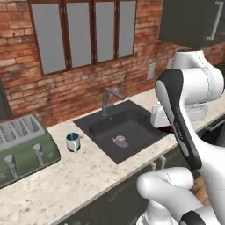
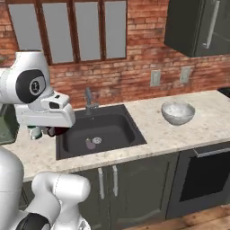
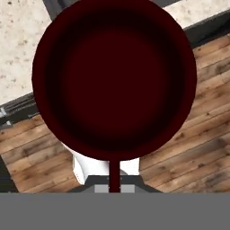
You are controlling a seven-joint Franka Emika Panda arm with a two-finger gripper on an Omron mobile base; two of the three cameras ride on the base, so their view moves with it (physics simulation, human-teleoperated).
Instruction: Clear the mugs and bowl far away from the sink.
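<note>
As the hand view looks straight into it, the dark maroon frying pan [image 3: 114, 78] presents its round mouth to the camera, its axis lying along the line of the fingers, with floorboards [image 3: 188, 134] and a strip of tabletop [image 3: 20, 49] behind it. The fingers are clamped together on the pan's thin handle at the bottom of that view. In the left base view only a dark sliver of the pan [image 1: 163, 128] shows beside the arm, at the right edge of the sink [image 1: 121, 132]. The white mug with teal lining [image 1: 72, 141] stands upright on the tabletop left of the sink. The bowl [image 2: 178, 112] sits mouth-up, well right of the sink.
</note>
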